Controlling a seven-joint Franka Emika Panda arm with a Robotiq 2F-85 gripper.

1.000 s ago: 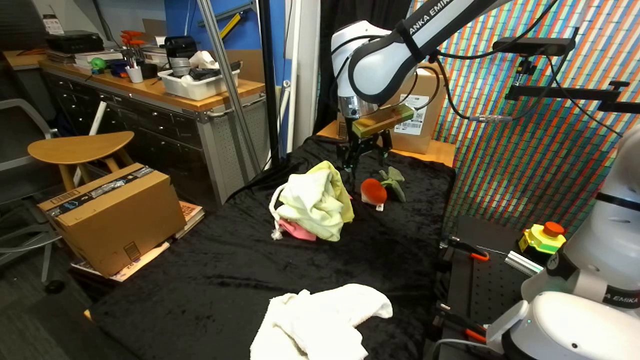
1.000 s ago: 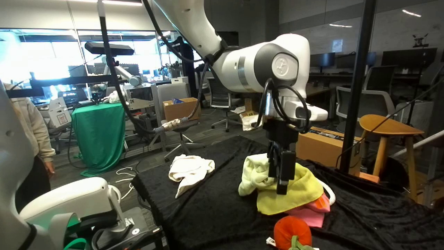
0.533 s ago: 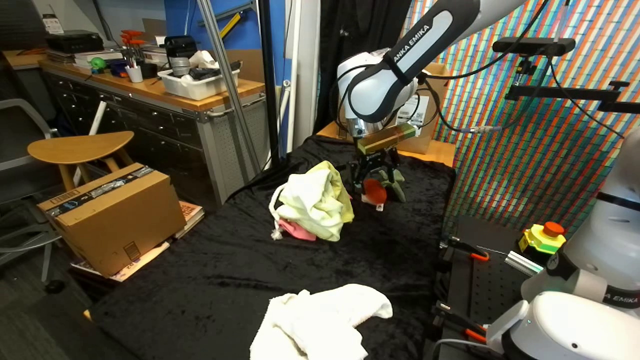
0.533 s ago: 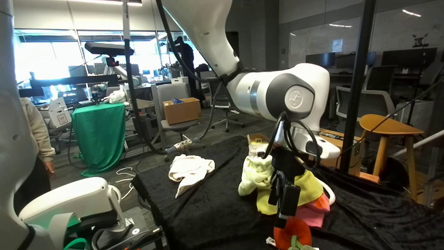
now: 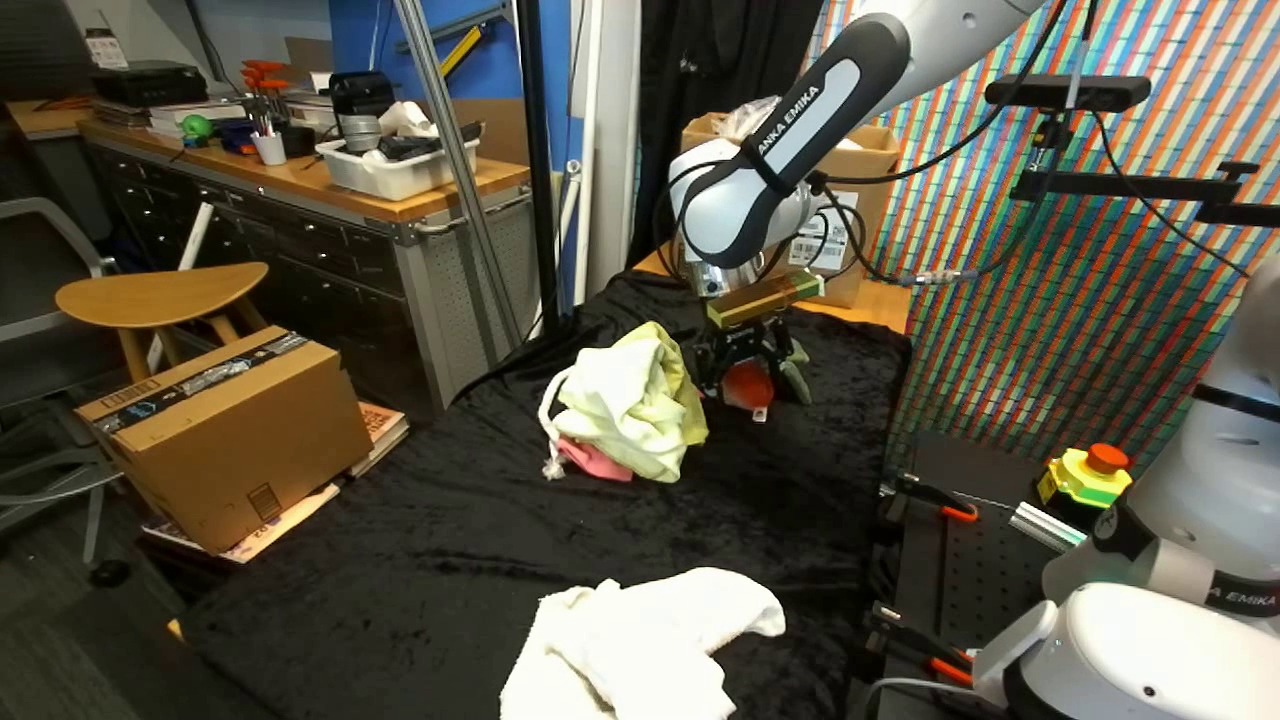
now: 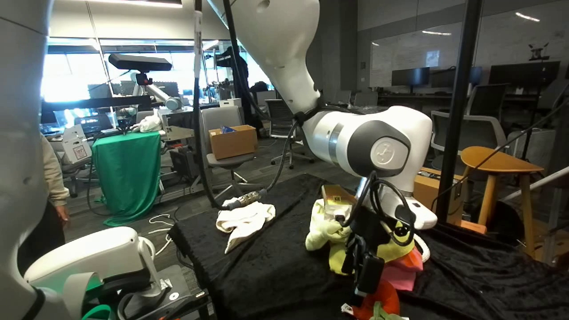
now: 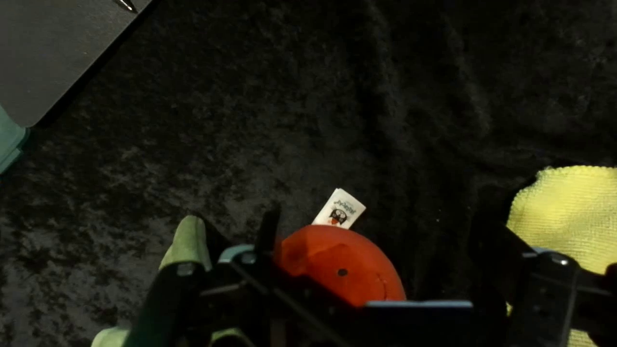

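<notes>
Red and round, the plush (image 7: 344, 256) lies on the black-draped table (image 5: 430, 560), under the jaws. These stand spread wide with the plush in the gap between them, closer to one side; whether they touch it cannot be told. A white tag (image 7: 340, 210) juts from its edge, and green leaves (image 7: 189, 241) show just beside it, partly hidden by the jaws. Near the plush, heaped together, are a pale green cloth (image 5: 620, 400), a yellow cloth (image 6: 395, 251), a pink cloth (image 6: 406, 271) low down and a white cord (image 6: 423, 249) at its side. Well apart from all of these, a crumpled white cloth (image 5: 640, 645) lies on the same table. Behind the arm (image 5: 800, 125) stands an open box (image 5: 870, 222). Past one edge of the table is a yellow-and-red button (image 5: 1085, 478); past another, a taped box (image 5: 235, 450) rests on books (image 5: 380, 430), near a wooden stool (image 5: 165, 297).
</notes>
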